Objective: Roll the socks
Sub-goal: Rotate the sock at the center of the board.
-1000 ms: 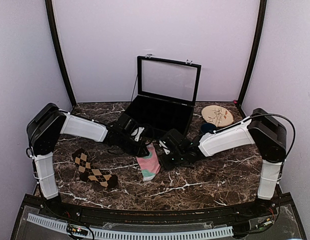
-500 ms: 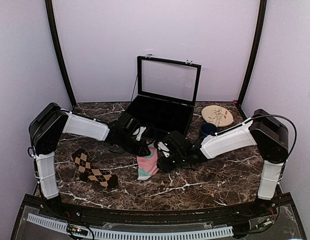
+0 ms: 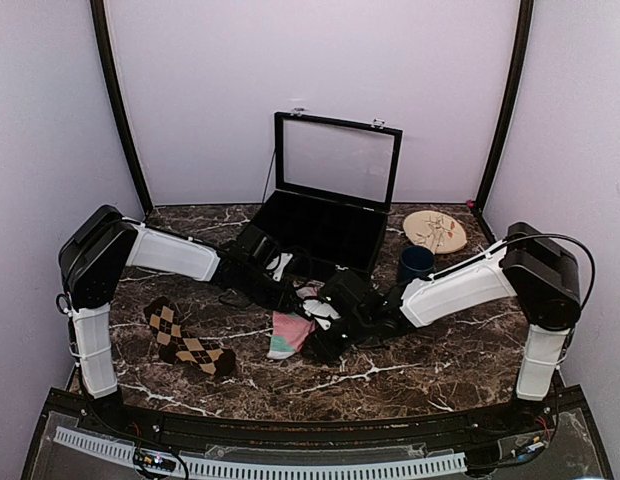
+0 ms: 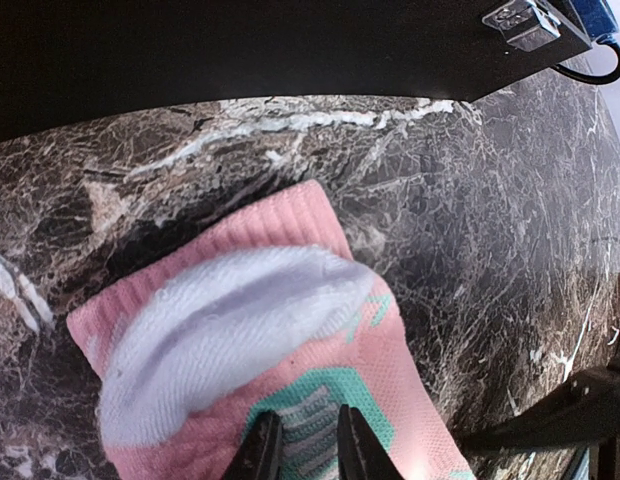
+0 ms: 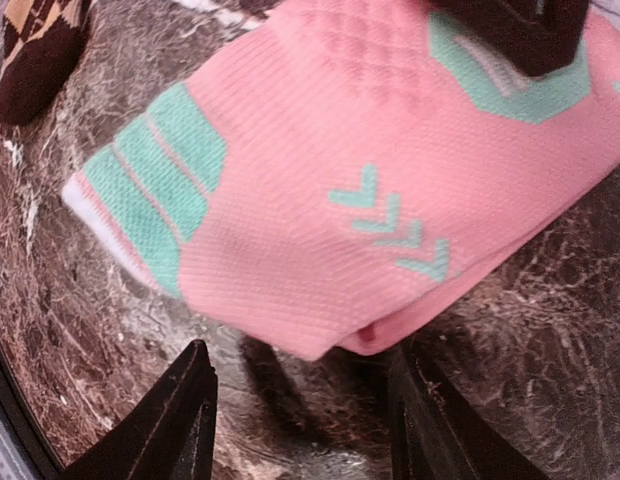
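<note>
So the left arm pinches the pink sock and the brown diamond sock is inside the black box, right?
Not quite: the brown diamond sock lies on the table, outside the black box, as the top view shows. The left gripper does pinch the pink sock.

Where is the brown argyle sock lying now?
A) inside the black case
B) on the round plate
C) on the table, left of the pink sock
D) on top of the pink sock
C: the brown argyle sock lies flat on the table, apart from the pink sock to its right.

Black case [image 3: 330, 228] blocks the rear; cup [image 3: 415, 263] stands right; near tabletop [image 3: 420, 365] offers passing room.
</note>
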You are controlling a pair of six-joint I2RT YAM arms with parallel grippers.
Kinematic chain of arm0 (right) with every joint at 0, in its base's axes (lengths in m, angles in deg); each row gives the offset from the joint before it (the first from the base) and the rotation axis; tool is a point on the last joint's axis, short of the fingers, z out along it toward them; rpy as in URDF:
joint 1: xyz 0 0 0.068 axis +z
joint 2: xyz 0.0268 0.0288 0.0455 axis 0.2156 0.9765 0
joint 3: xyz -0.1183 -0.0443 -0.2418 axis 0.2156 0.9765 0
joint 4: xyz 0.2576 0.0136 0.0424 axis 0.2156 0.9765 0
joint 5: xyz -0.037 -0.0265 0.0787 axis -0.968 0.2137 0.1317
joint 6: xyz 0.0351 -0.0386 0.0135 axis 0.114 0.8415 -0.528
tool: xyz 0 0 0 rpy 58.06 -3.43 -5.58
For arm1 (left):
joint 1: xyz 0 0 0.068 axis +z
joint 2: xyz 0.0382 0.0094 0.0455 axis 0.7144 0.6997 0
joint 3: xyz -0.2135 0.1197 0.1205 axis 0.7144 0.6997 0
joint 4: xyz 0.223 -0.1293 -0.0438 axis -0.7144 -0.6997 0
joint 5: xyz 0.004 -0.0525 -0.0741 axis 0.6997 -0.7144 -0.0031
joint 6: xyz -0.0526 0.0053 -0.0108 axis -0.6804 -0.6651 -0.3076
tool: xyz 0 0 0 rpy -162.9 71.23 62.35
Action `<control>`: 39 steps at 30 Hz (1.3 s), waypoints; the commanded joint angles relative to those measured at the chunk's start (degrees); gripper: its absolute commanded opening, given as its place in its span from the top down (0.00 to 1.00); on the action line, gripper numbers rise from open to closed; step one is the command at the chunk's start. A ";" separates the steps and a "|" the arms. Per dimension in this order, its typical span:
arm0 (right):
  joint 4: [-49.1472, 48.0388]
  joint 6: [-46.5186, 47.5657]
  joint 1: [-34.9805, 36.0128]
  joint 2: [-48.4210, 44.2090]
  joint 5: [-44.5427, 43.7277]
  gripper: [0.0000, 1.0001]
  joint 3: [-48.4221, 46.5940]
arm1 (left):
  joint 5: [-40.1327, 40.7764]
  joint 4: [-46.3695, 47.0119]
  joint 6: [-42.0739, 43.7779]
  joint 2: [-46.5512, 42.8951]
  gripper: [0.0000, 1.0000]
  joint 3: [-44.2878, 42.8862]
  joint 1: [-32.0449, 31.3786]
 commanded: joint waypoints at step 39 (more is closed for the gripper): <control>3.66 10.31 1.98 -3.58 0.83 0.33 -4.24 | -3.17 -6.72 2.56 4.94 0.80 0.33 0.97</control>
